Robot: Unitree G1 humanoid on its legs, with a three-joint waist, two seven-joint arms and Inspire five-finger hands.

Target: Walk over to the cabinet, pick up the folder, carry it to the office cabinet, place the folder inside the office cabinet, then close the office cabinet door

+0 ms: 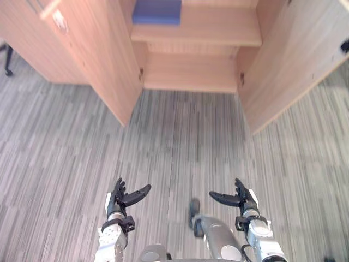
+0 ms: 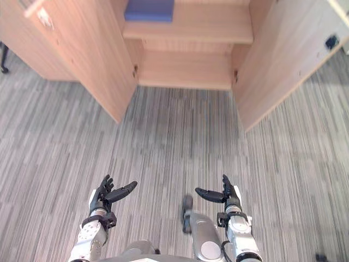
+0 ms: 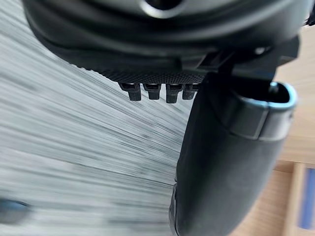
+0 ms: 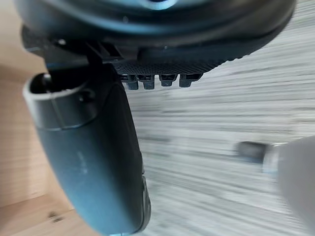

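Note:
A blue folder [image 1: 157, 11] lies flat on the upper shelf [image 1: 218, 34] of the open wooden office cabinet ahead, at the shelf's left end. Both cabinet doors stand swung out: the left door [image 1: 92, 54] and the right door [image 1: 294, 60]. My left hand [image 1: 121, 199] hangs low over the carpet, fingers straight and thumb spread, holding nothing. My right hand [image 1: 240, 197] mirrors it on the other side, open and empty. In the wrist views the left hand's thumb [image 3: 231, 162] and the right hand's thumb [image 4: 93, 157] stand out with nothing against them.
Grey striped carpet [image 1: 180, 147] runs between me and the cabinet. The lower shelf [image 1: 191, 73] is bare. A dark chair caster [image 1: 7, 70] shows at the far left beside the cabinet.

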